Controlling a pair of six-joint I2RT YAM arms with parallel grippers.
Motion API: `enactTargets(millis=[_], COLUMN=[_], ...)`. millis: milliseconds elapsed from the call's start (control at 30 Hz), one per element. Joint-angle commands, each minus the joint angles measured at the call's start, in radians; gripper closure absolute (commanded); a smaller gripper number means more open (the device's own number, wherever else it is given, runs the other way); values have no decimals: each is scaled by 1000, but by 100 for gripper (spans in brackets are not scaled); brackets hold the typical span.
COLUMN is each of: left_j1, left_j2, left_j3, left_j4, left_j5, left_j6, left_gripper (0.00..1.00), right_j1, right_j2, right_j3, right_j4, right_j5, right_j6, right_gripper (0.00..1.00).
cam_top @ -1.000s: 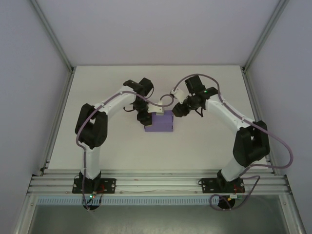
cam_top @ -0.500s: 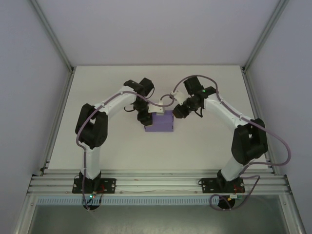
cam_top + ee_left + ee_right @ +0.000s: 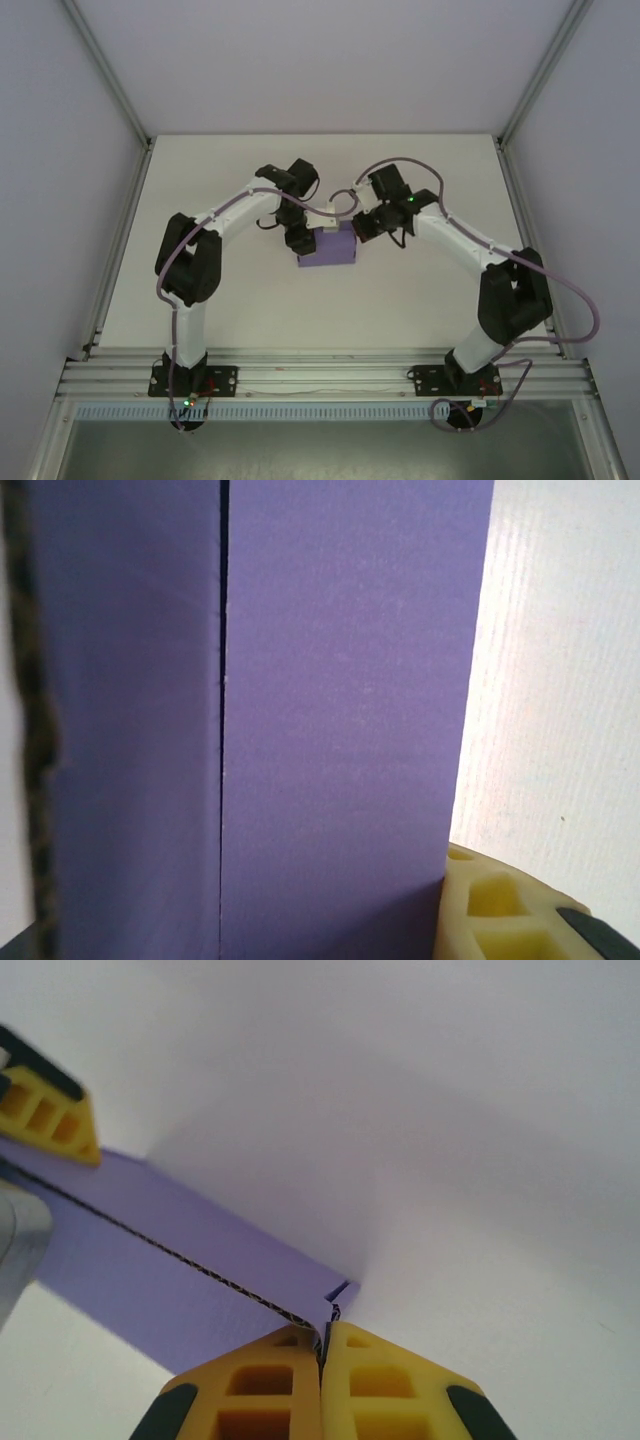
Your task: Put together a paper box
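paper box (image 3: 330,247): centre frame, on tabletop (image 3: 420,295)
left tool (image 3: 298,238): clamped across the box's left end
right tool (image 3: 322,1338): pressed together, pinching the box's card edge

Soft, even, bright light; the desk (image 3: 430,290) carries faint shadows. Wrist views are slightly blurred, washed out white toward 2 o'clock.

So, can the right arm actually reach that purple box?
Looks like yes: the right pincer is shut on an edge of the paper box, with nothing in between.
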Motion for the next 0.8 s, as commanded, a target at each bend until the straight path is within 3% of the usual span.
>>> enactTargets(millis=[0,100,367,600,767], left_j1=[-25,-29,-29,-29,-26], left_j2=[-5,7,-2,6,3], left_j3=[-6,-2,-19,-17,-24], left_j4=[95,96,99,100,91], left_j5=[1,-11,-19,-21,-13], left_j6=[-43,-51,-48,-44,-32], left_gripper=[73,73,73,73,73], right_j1=[107,145,178,181,180], right_j2=[-19,-7,-33,-63,-71], right_j3=[-51,-62,-157,-257,-350], right_j4=[156,182,281,312,381], right_j5=[334,404,532,528,460], right_j6=[326,449,561,460,334], right_gripper=[100,100,100,100,100])
